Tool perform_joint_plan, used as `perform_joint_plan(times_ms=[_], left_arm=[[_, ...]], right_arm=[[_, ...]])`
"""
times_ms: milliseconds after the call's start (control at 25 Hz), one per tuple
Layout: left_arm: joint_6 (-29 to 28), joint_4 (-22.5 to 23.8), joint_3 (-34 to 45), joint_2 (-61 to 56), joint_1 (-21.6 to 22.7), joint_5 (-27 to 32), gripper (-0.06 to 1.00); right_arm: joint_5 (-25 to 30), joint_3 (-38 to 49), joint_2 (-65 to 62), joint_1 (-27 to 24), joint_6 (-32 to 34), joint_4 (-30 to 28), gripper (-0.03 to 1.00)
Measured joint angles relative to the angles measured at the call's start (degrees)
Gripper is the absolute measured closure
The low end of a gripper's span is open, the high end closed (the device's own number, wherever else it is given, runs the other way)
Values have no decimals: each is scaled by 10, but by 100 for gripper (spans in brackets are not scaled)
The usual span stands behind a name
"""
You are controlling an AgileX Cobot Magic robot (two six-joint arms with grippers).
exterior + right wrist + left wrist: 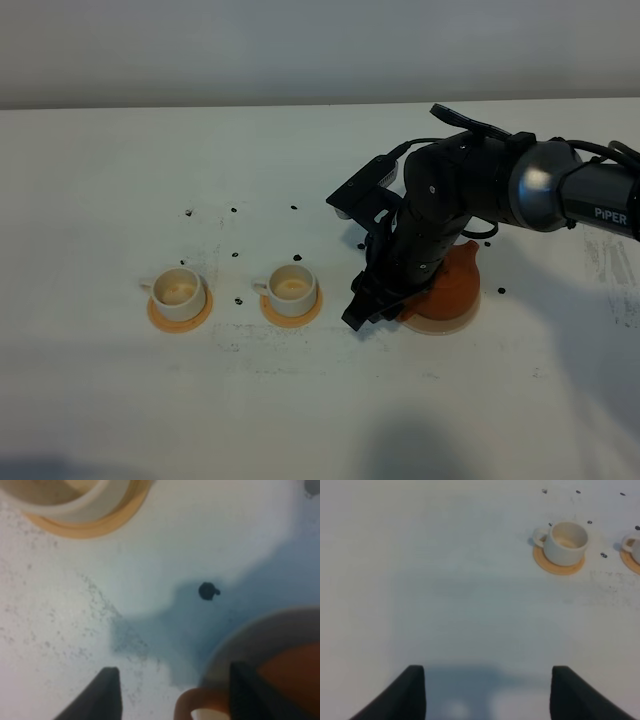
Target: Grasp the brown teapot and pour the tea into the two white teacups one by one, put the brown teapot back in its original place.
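Teapot sits on coaster on the right part of bench, mostly hidden by the right arm in the high view. Right hand is low, just beside the teapot on the side toward the cups. In its wrist view the fingers are spread wide and grip nothing. The teapot's handle loop pokes in between them, close to one finger and well clear of the other. Whether that finger touches the handle, cannot tell. Left cup and right cup stand upright, each on its own saucer, side by side left of the teapot and apart from each other. The right cup is nearer the hand. Both look tan inside. Left hand is not in the high view. Its wrist view shows its fingers wide apart over bare bench, nothing held, left cup well apart from it. Dark specks are scattered on the bench around the cups.
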Motion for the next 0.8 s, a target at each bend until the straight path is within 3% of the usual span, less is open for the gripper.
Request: perform_joint_plan(times_ms=[800], left_arm=[[0,0,0,0,0,0,41]], right_arm=[[25,1,-6,7,-3,1,47]])
